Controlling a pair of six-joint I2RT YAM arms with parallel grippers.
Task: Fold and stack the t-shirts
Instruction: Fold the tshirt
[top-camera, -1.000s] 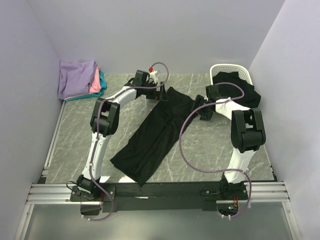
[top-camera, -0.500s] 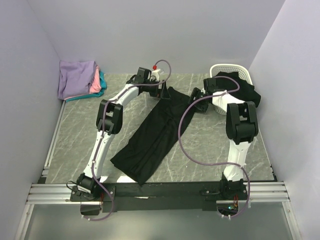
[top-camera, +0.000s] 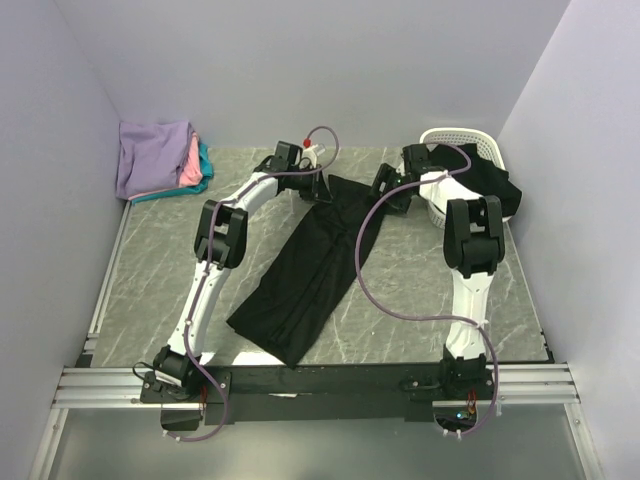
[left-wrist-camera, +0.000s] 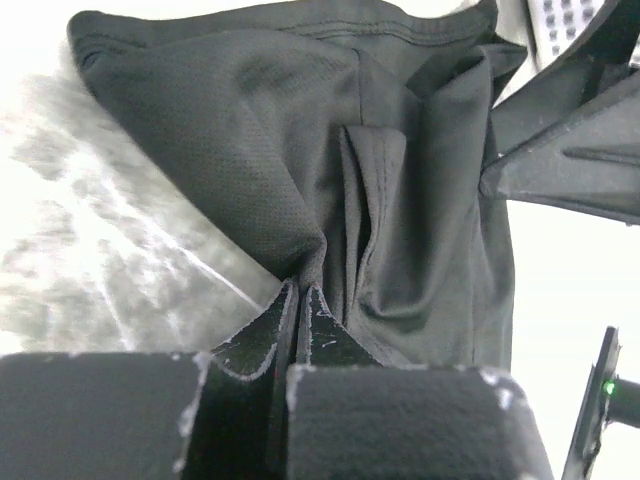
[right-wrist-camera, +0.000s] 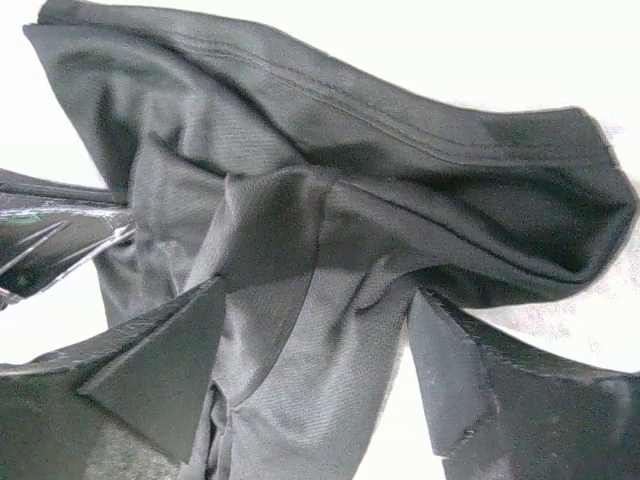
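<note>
I work in a robot test cell, not anyone's home: bare, pale lavender walls (top-camera: 330, 70) box in a marble-patterned tabletop (top-camera: 420, 270) on three sides. My left arm (top-camera: 198, 300) and right arm (top-camera: 470, 290) are bolted to an aluminium rail frame (top-camera: 110, 388) at the near edge. A purple cable (top-camera: 362, 275) loops loose across the bench, as on a lab rig.

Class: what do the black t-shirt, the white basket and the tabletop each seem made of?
The black t-shirt: fine matte knit, perhaps synthetic; tiny pinholes, soft folds. The white basket: moulded plastic, by its perforated wall. The tabletop: grey veined stone look; marble or laminate, unclear.
</note>
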